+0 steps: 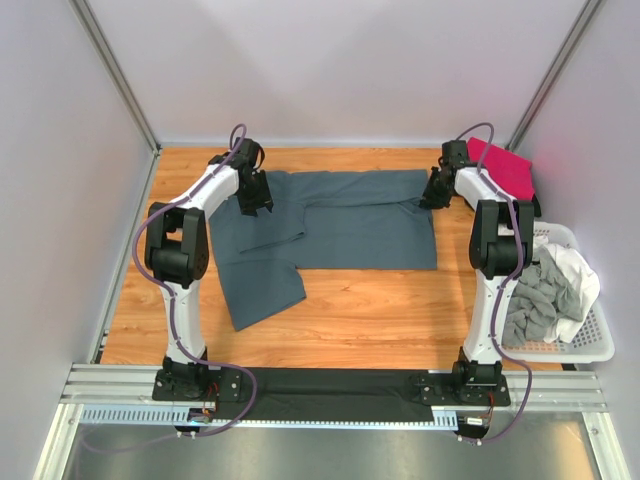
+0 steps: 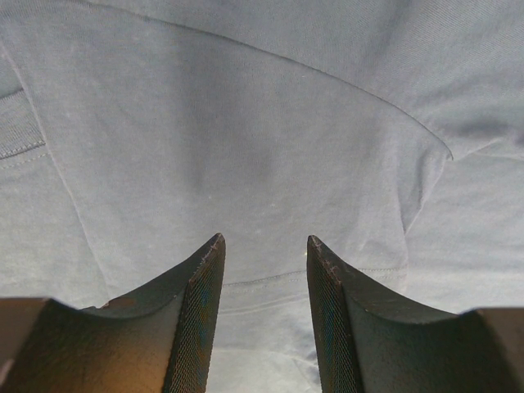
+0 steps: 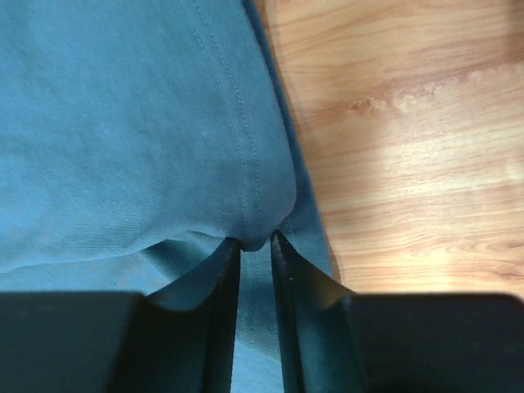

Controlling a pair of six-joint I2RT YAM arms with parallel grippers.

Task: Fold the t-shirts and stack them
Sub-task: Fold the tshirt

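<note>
My right gripper pinches the hem of the blue-grey t-shirt, spread mid-frame, probably to lift that upper-right edge for folding; my left gripper hangs open over its upper-left cloth.

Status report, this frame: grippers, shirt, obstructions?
Left gripper open over blue-grey t-shirt. Right gripper pinching its hem. Magenta t-shirt, basket off right, not blocking.

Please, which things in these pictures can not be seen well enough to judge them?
- Top view: the right arm covers part of the magenta t-shirt.
- Top view: the bunched shirts in the basket overlap, so their number is unclear.
- Left wrist view: the blue-grey t-shirt fills the frame, its edges cut off.
- Top view: the left gripper is seen from above; contact with the cloth is unclear.
</note>
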